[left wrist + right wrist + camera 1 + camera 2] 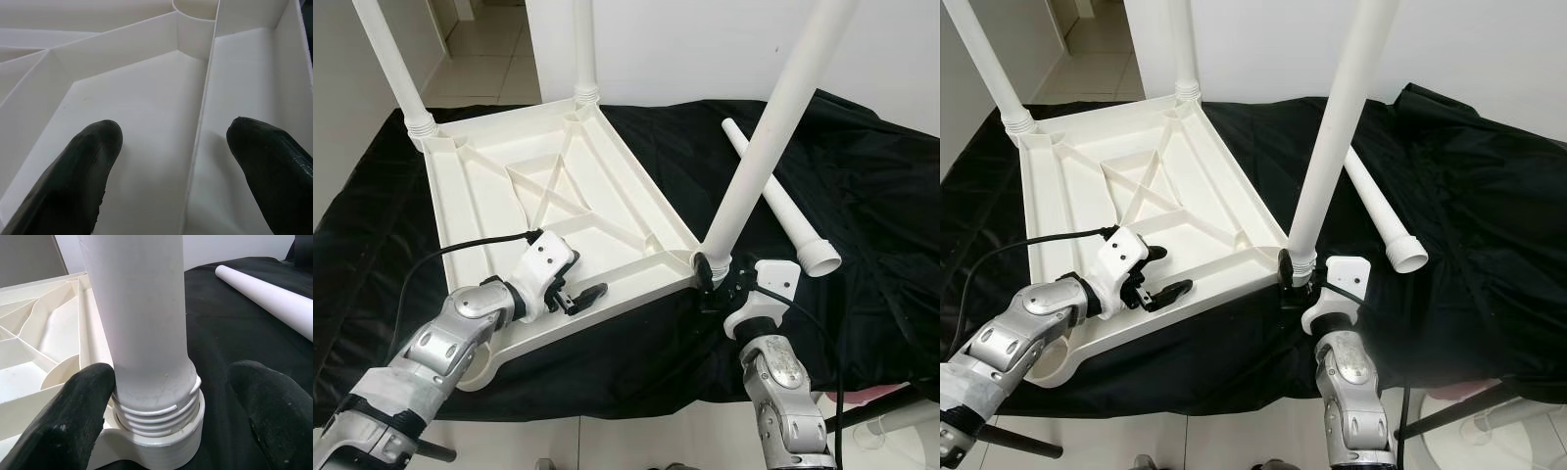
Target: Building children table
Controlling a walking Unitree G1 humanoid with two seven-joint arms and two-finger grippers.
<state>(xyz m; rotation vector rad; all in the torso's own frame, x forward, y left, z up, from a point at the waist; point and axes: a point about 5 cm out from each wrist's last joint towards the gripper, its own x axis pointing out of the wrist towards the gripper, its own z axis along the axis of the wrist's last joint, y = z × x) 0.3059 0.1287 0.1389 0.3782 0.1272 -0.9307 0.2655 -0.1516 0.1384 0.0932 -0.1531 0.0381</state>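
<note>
Upturned white children's table point(558, 196) on a black cloth point(862, 196). Right gripper point(166, 396) open around a screwed-in leg point(759, 166); left gripper point(171, 147) open over the table's ribs.

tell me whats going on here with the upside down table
The robot is assembling a white tabletop lying upside down on a black cloth. Three legs stand in corner sockets. The right gripper is at the base of the nearest leg, fingers open on either side of its partly exposed thread. The left gripper is open over a rib of the tabletop. A fourth leg lies loose on the cloth.
</note>
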